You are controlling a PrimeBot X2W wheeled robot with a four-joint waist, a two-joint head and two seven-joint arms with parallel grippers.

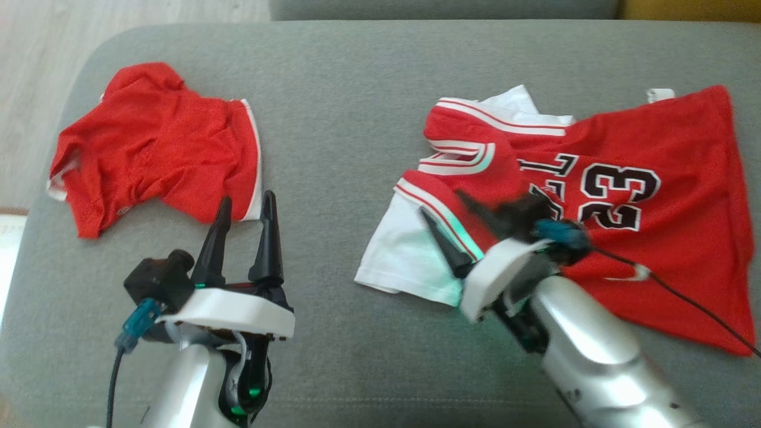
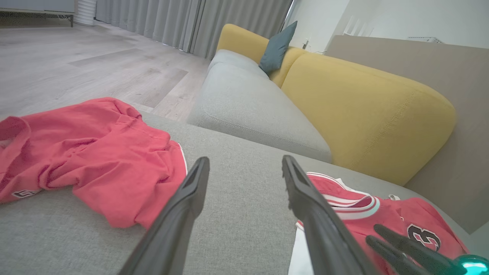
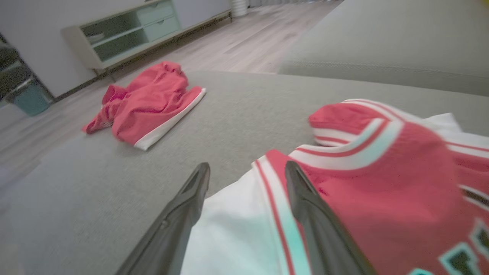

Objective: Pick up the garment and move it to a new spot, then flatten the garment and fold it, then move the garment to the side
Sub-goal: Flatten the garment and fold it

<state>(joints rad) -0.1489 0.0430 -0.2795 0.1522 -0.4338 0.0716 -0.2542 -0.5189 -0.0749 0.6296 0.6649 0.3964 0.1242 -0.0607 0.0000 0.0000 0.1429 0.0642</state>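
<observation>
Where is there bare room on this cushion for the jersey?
Widest bare patch: the middle of the grey fabric cushion, between the crumpled red shorts and the red number-23 jersey, running to the far edge. The near middle is bare too. Crowded on the right, where the right tool is over the jersey.

jersey point(image 3: 382, 183) blurred, cut off at right edge

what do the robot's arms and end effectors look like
The left end effector and right end effector each have two long tapered black fingers on a white collar, atop a silver forearm. A blue connector with a black cable sits at each wrist.
</observation>
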